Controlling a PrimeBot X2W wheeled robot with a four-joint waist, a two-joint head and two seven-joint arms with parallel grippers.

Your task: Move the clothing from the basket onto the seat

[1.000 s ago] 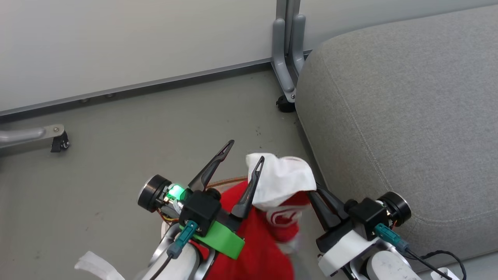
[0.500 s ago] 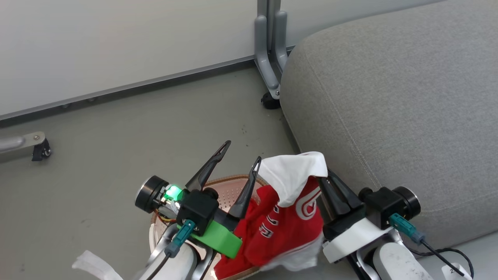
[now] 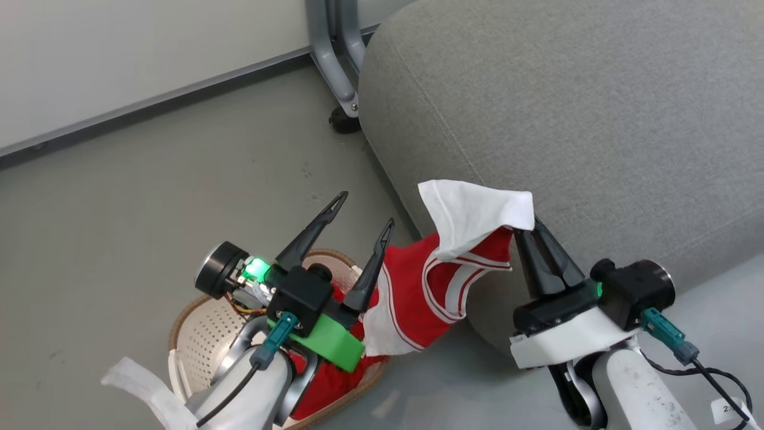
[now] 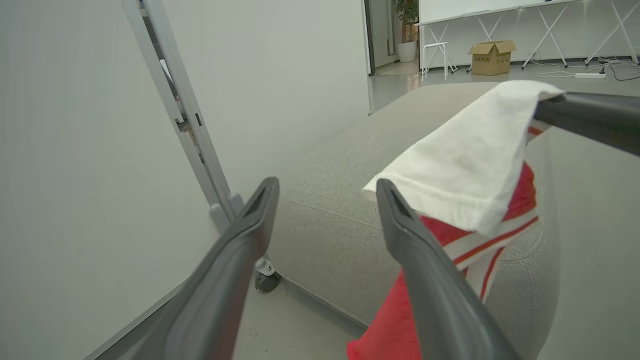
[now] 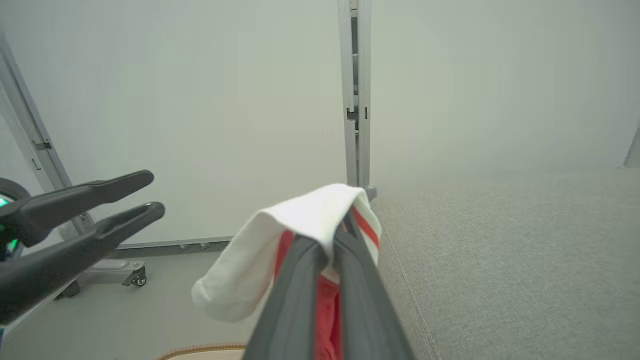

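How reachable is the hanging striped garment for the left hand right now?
Probably yes. The left hand is open right beside the striped garment, which hangs from the shut right hand; nothing stands between them.

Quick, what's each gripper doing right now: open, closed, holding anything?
Left gripper: open, holding nothing.
Right gripper: closed on the red and white garment.
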